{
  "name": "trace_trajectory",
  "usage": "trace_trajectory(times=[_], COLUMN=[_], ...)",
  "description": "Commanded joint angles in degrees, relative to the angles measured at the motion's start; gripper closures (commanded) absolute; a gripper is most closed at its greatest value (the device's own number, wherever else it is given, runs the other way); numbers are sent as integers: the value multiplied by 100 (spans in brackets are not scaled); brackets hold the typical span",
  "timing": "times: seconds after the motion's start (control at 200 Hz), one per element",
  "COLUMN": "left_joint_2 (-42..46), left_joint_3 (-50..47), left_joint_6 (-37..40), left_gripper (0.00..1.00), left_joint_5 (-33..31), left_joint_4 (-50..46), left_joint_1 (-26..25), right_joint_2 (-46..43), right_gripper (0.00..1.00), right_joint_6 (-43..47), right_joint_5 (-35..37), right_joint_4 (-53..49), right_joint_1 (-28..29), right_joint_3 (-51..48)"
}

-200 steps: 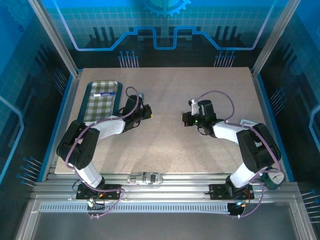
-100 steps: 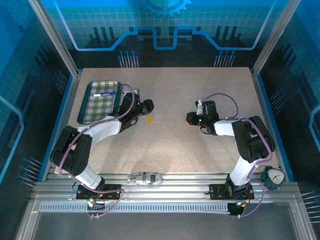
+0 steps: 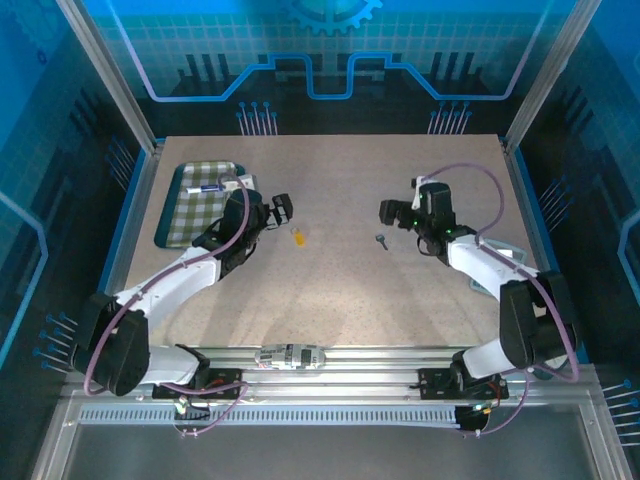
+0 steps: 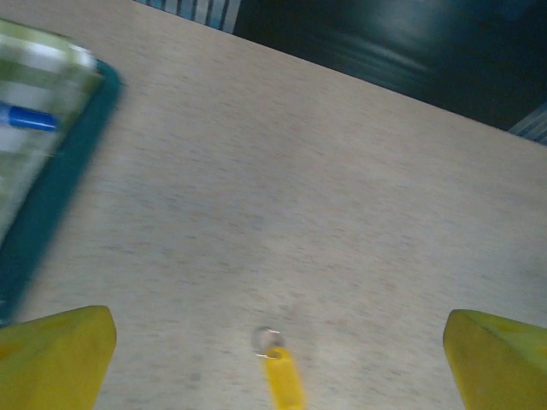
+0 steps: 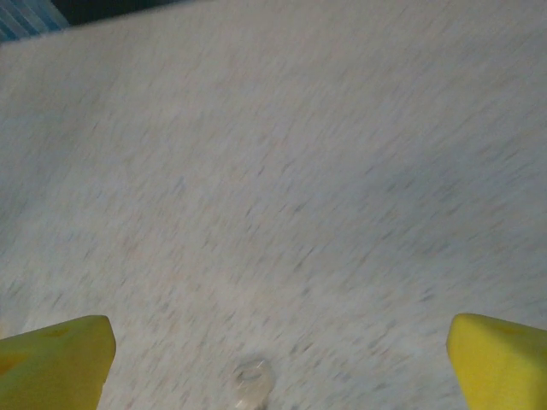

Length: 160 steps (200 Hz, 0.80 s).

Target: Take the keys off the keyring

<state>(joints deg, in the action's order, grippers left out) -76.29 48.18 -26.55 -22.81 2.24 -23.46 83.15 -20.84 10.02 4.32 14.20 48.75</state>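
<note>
Both pairs are released: the left fingers (image 4: 56, 363) and right fingers (image 5: 53, 359) stand wide, w/ nothing between the tips. The keyring (image 3: 298, 237) lies flat on the counter (image 3: 330, 300). The key (image 3: 382, 240) lies at its 3 o'clock, well apart, so the separation looks done, I judge. Left fingers hang at approx. 10 o'clock of the keyring, right fingers at 1 o'clock of the key. The step in hand is probably the retreat: lift each wrist up and away from the other, tips wide, so neither small piece gets pushed. Mind the tray (image 3: 190, 215) at 9 o'clock.
</note>
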Motion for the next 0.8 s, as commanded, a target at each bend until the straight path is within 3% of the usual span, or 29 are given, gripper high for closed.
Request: trace_trajectory(times=[0.0, 0.12, 0.2, 0.38, 0.445, 0.505, 0.53, 0.565, 0.61, 0.655, 0.695, 0.741, 0.796], left_joint_2=[233, 391, 299, -74, -445, -775, -932, -1140, -1049, -1209, -1743, -1416, -1318], left_joint_3=[69, -692, -1169, -1967, -2264, -2602, -2909, -3218, -3438, -3685, -3701, -3335, -2834], left_joint_6=[813, 2082, 2250, 3023, 3203, 2955, 2913, 3150, 3074, 2998, 3111, 2935, 2803], left_gripper=[1, 1, 1, 1, 1, 1, 1, 1, 1, 1, 1, 1, 1], left_joint_5=[-1513, -1914, -2172, -1940, -1676, -1580, -1156, -516, -219, 491, 606, 322, 151], left_joint_4=[-572, 357, 920, 3061, 3964, 4807, 5445, 6401, 6547, 6887, 7805, 6788, 5557], left_joint_1=[0, 88, 251, 641, 988, 1217, 1320, 1409, 1423, 1612, 1701, 1694, 1717], right_joint_2=[-123, -114, 7, 602, 657, 463, 372, 223, 227, 636, 454, 414, 460], right_gripper=[0, 0, 0, 0, 0, 0, 0, 0, 0, 0, 0, 0, 0], right_joint_6=[533, 1067, 1459, 2352, 2222, 2285, 2227, 2180, 2052, 2034, 2029, 1994, 2143], right_joint_5=[1784, 2250, 2535, 2781, 2755, 2283, 1926, 1165, 61, -806, -893, -754, -469], right_joint_4=[-548, -263, 200, 3135, 3243, 3690, 3816, 4176, 4824, 5994, 5297, 4519, 4683], right_joint_1=[-63, -66, -15, -29, -83, -186, -281, -527, -912, -1205, -1234, -1201, -1000], right_joint_3=[135, -134, -461, -1515, -1590, -1947, -2115, -2406, -2839, -3149, -3025, -2617, -2650])
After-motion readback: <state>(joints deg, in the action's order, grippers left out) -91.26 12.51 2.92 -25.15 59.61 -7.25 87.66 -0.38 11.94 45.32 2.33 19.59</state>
